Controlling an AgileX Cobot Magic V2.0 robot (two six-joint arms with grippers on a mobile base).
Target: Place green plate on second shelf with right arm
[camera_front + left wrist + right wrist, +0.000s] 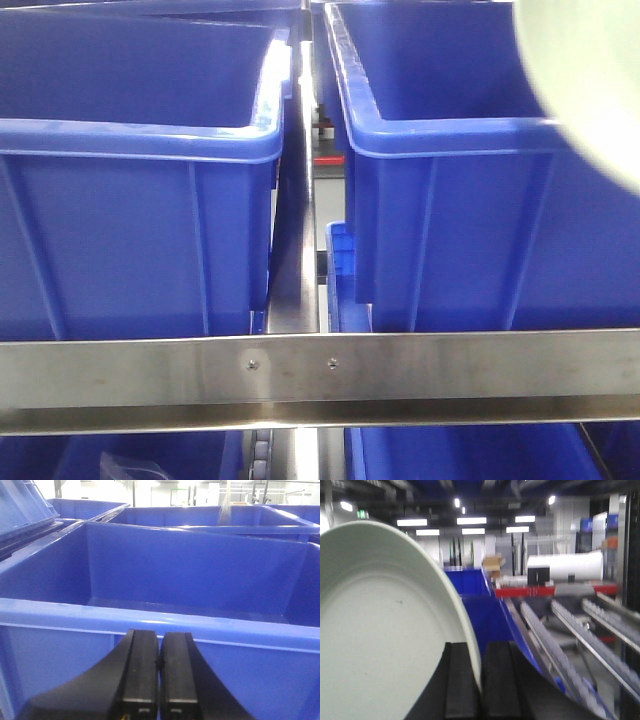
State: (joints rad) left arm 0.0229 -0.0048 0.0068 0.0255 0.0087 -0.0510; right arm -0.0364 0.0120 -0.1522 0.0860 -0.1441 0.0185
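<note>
The green plate (pixel 385 625) fills the left half of the right wrist view, pale sage with faint rings inside. My right gripper (pixel 481 652) is shut on its rim, one finger on each side of the edge. In the front view a blurred part of the plate (pixel 590 80) hangs at the top right, above the right blue bin (pixel 450 190); the right gripper itself does not show there. My left gripper (pixel 160 642) is shut with nothing between its fingers, just outside the near wall of a blue bin (pixel 165 622).
Two blue bins stand side by side on a steel shelf rail (pixel 320 370), the left bin (pixel 140 200) beside the right one. More blue bins (pixel 470 455) sit below the rail. Roller tracks (pixel 580 635) run to the plate's right.
</note>
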